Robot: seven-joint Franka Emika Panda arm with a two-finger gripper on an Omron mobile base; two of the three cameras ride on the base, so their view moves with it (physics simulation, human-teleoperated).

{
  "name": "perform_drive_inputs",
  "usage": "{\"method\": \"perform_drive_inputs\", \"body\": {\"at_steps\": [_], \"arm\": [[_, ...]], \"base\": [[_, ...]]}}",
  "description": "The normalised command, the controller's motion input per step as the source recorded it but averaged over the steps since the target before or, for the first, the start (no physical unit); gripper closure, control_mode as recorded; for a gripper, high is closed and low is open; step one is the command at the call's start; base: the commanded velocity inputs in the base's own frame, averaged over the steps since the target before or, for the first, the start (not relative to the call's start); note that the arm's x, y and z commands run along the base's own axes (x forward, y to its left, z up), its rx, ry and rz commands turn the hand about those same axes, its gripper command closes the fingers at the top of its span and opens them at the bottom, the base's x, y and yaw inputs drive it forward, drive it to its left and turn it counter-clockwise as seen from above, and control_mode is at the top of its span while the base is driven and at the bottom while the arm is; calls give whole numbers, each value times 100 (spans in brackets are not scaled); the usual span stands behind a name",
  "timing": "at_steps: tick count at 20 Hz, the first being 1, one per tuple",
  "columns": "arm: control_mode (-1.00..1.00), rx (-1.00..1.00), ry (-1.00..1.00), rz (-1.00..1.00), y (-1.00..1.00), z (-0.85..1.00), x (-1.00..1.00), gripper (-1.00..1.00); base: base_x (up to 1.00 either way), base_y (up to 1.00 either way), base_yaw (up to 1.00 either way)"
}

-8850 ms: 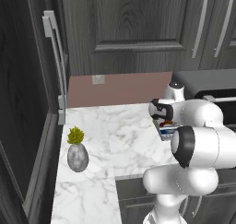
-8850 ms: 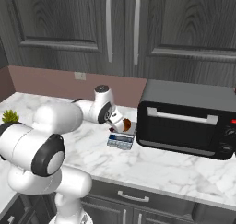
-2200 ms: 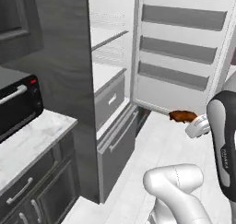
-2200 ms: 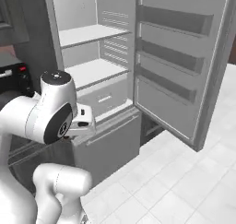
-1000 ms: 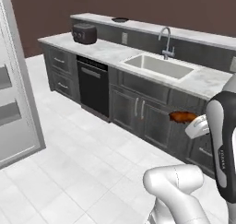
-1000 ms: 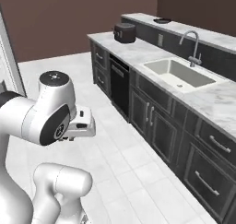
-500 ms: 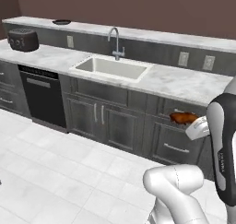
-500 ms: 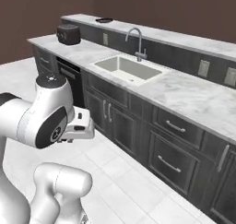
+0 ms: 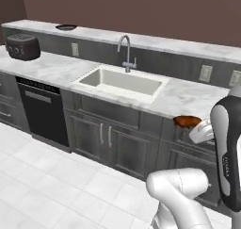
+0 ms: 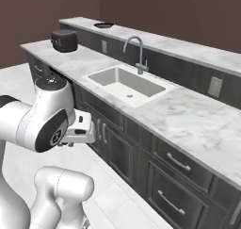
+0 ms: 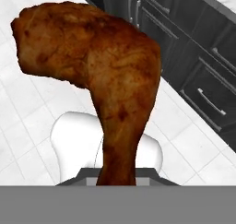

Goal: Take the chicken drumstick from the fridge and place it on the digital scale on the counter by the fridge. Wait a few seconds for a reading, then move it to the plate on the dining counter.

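We hold the drumstick (image 11: pixel 99 75) in the gripper (image 9: pixel 195 129), the jaws clenched on its narrow end; in the hand view the meat rises from between them and widens toward the top, over white floor tiles (image 11: pixel 27 126) and dark drawers (image 11: pixel 203 94). In the left base view the drumstick (image 9: pixel 187 122) sticks out to the left of the white hand, in the air in front of the dark cabinets (image 9: pixel 106 136) and just below the edge of the marble counter (image 9: pixel 188 98). Set into that counter is a sink (image 9: pixel 121 82) with a curved tap (image 9: pixel 126 51) behind it. At the counter's far left end stands a dark toaster (image 9: pixel 22 46). Behind the sink runs a higher marble ledge, the dining counter (image 9: pixel 155 40), and on its far left end lies the plate (image 9: pixel 66 27), well apart from the drumstick. In the right base view the plate (image 10: pixel 103 24) sits on that ledge beyond the toaster (image 10: pixel 64 40)
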Motion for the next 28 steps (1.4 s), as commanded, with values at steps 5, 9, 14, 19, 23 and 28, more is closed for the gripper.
{"method": "perform_drive_inputs", "body": {"at_steps": [5,9,14,19,23,28], "arm": [[100,0,0,0,0,0,0,100],[100,0,0,0,0,0,0,100],[100,0,0,0,0,0,0,100],[100,0,0,0,0,0,0,100],[100,0,0,0,0,0,0,100],[100,0,0,0,0,0,0,100]], "base": [[94,9,25],[95,38,38],[81,44,44],[70,66,40],[98,48,42],[100,48,37]]}}
